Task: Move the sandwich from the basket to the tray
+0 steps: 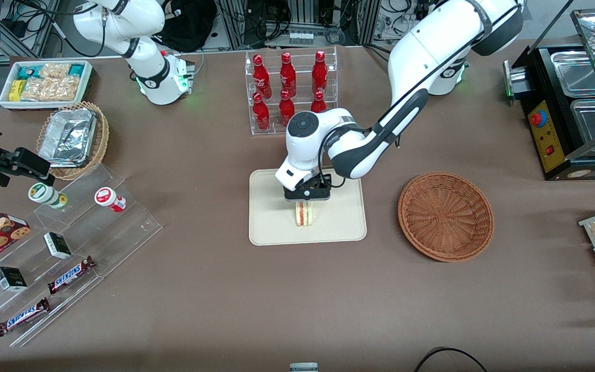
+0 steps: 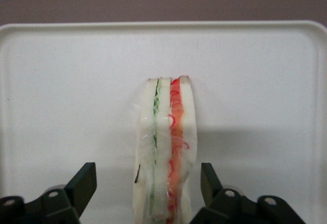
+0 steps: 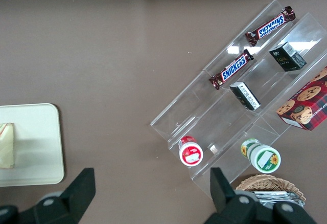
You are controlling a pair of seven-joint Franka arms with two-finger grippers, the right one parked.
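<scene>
The sandwich [image 1: 304, 214] stands on its edge on the cream tray [image 1: 271, 227], white bread with a red and green filling stripe facing the front camera. My left gripper [image 1: 306, 199] hovers just above it. In the left wrist view the sandwich [image 2: 166, 147] sits between the black fingers [image 2: 84, 185], with a clear gap on each side, so the gripper [image 2: 148, 191] is open and not touching it. The reddish-brown basket [image 1: 445, 215] lies empty beside the tray, toward the working arm's end of the table. The tray [image 3: 30, 147] and a corner of the sandwich [image 3: 6, 144] also show in the right wrist view.
A clear rack of red bottles [image 1: 290, 88] stands farther from the front camera than the tray. A foil-lined tan basket [image 1: 73, 139], a white snack bin [image 1: 44, 82] and a clear stepped shelf of snacks [image 1: 60, 258] lie toward the parked arm's end. A black food warmer [image 1: 571, 108] stands at the working arm's end.
</scene>
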